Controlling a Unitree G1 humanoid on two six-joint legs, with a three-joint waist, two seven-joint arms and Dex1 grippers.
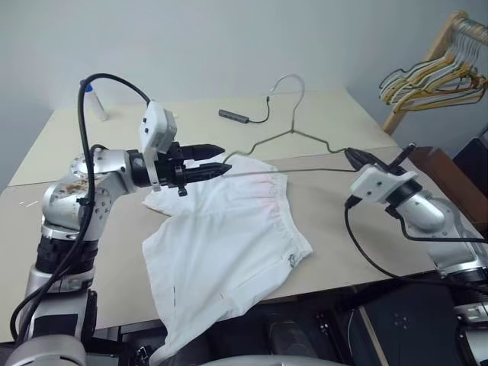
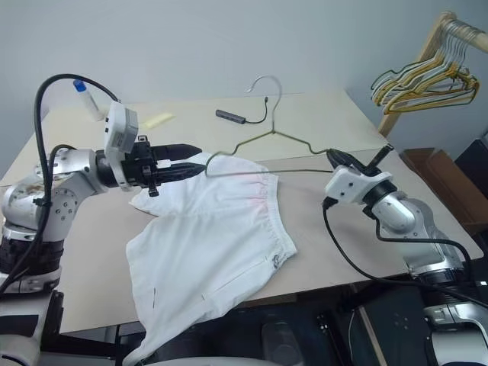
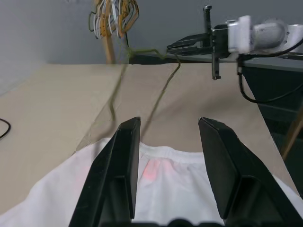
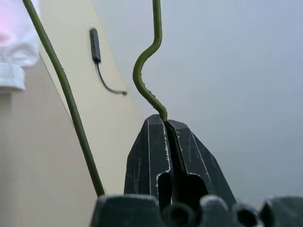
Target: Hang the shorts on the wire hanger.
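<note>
Shorts (image 1: 229, 252) lie flat at the near table (image 1: 69, 252) edge, one leg hanging over it, gathered waistband toward the right side.

Wire hanger (image 1: 293, 137) is raised over the table — right gripper (image 1: 358, 158) pressed together on its right corner, long bar running leftward toward the waistband, hook up.

Left gripper (image 1: 210, 160) hovers left of the waistband, fingers (image 3: 124, 165) spread, nothing between them. It is the nearer arm to the cloth.

Judgement: next move turns on feeding the bar's free left end into the waistband or a leg opening.

Right wrist view shows the wire nipped at the very fingertips; left wrist view shows the waistband beyond its pads.
</note>
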